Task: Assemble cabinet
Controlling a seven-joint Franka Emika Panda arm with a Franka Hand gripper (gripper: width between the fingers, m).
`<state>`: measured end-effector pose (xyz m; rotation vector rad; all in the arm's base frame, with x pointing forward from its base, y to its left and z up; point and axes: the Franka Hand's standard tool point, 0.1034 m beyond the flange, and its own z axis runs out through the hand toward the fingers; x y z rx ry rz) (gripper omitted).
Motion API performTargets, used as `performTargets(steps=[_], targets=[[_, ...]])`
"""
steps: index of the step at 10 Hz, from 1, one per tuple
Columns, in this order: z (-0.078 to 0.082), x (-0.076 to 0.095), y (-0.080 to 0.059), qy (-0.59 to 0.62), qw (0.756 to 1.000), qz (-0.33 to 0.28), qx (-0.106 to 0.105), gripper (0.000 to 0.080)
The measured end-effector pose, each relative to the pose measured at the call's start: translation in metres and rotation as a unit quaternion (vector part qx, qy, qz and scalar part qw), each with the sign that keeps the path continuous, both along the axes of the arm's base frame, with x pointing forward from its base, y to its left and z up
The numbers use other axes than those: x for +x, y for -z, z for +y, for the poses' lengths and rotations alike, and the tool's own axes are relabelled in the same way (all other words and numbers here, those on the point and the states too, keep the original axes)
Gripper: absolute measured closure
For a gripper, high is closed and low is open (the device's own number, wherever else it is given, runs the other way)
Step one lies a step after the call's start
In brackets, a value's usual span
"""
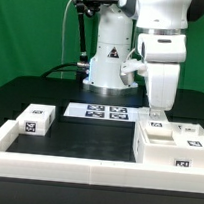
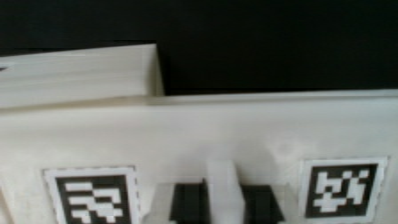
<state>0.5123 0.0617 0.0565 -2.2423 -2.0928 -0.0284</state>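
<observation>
The cabinet (image 1: 172,146) is a large white box with tags, standing at the exterior view's right by the front wall. My gripper (image 1: 155,115) is straight down on its back left top edge. In the wrist view the two dark fingers (image 2: 185,202) stand on either side of a thin upright white rib (image 2: 226,196) of the cabinet and press against it. A tag (image 2: 89,196) and another tag (image 2: 347,190) flank the fingers on the cabinet's white face (image 2: 196,130). What lies below the fingertips is hidden.
A small white tagged block (image 1: 35,119) lies at the exterior view's left. The marker board (image 1: 99,112) lies flat in front of the robot base (image 1: 109,60). A long low white border wall (image 1: 54,167) runs along the front. The table is black.
</observation>
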Motion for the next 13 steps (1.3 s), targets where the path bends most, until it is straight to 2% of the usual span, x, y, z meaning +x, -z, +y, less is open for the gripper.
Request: performTargets(steps=[3,9,13], targets=[[0.000,0.021,0.000,-0.009,1.000,-0.014,0.005,0.0726],[-0.001,0.022,0.000,-0.017,1.000,-0.010,0.005,0.0726],[-0.001,0.054,0.000,-0.027,0.999,-0.013,0.011,0.0726]])
